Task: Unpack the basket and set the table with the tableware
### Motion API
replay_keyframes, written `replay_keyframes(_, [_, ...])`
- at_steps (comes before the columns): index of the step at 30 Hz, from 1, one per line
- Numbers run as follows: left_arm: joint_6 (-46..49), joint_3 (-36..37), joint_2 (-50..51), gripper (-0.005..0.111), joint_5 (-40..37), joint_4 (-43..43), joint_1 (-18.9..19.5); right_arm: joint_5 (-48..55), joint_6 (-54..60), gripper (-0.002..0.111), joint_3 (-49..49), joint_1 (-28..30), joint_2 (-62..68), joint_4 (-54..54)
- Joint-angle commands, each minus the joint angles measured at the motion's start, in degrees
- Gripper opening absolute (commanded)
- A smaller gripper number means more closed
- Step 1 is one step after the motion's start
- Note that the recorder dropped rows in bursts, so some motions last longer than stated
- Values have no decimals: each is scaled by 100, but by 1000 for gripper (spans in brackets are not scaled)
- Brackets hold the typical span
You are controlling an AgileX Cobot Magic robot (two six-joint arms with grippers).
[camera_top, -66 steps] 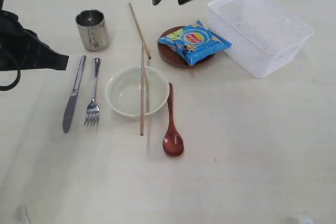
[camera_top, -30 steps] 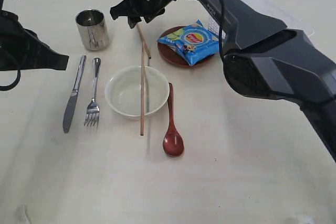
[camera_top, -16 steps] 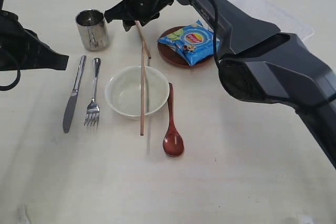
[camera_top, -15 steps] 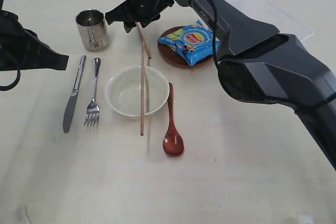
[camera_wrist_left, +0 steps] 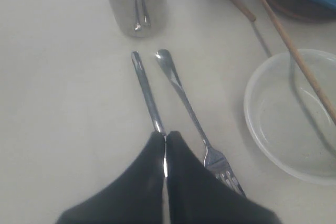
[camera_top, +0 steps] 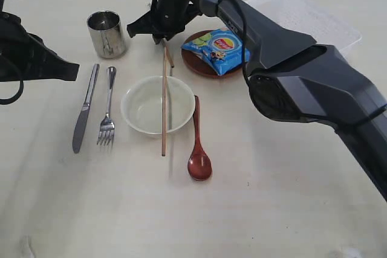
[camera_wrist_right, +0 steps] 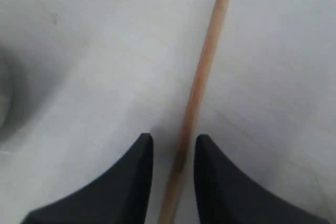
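Observation:
The white bowl (camera_top: 145, 110) sits mid-table with one wooden chopstick (camera_top: 163, 126) lying across it. The second chopstick (camera_top: 169, 56) lies on the table behind the bowl. My right gripper (camera_top: 160, 35) has reached across and stands open around it. In the right wrist view this chopstick (camera_wrist_right: 202, 77) runs between the fingers of the right gripper (camera_wrist_right: 174, 139) with a gap on each side. The steel cup (camera_top: 107, 33), knife (camera_top: 84, 108), fork (camera_top: 107, 110) and wooden spoon (camera_top: 198, 143) lie round the bowl. My left gripper (camera_wrist_left: 165, 135) is shut, above the knife (camera_wrist_left: 147, 93). The white basket (camera_top: 314, 16) is partly hidden behind the right arm.
A blue crisp packet (camera_top: 219, 46) lies on the brown round plate (camera_top: 196, 64) just right of the far chopstick. The right arm spans the table's right half. The left arm (camera_top: 30, 58) stays at the left edge, near the cup.
The right arm swung in from the back, crossed to the left and came down, so its open fingers now straddle the far chopstick. The left arm and the tableware have not moved.

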State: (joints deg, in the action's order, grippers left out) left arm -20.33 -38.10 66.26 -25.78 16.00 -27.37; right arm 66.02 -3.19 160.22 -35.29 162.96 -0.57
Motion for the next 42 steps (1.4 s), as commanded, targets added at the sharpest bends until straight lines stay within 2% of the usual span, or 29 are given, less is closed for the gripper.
replay_keyframes(1, [2, 31, -28, 0, 18, 22, 16, -47, -27, 28, 29, 29, 6, 57])
replay_keyframes(5, [2, 31, -28, 0, 18, 22, 16, -96, -65, 38, 29, 29, 54, 57])
replay_keyframes(9, [2, 31, -28, 0, 18, 10, 16, -107, -95, 36, 29, 29, 155, 57])
replay_keyframes(12, [2, 31, -28, 0, 18, 10, 16, -107, -118, 27, 29, 29, 208, 57])
replay_keyframes(18, [2, 31, -28, 0, 18, 22, 16, -107, -349, -1, 108, 29, 209, 57])
replay_keyframes(31, [2, 31, -28, 0, 18, 22, 16, 213, -667, 0, 969, 29, 196, 208])
replay_keyframes(42, [2, 31, -28, 0, 18, 22, 16, 394, -907, 0, 969, -48, -214, 57])
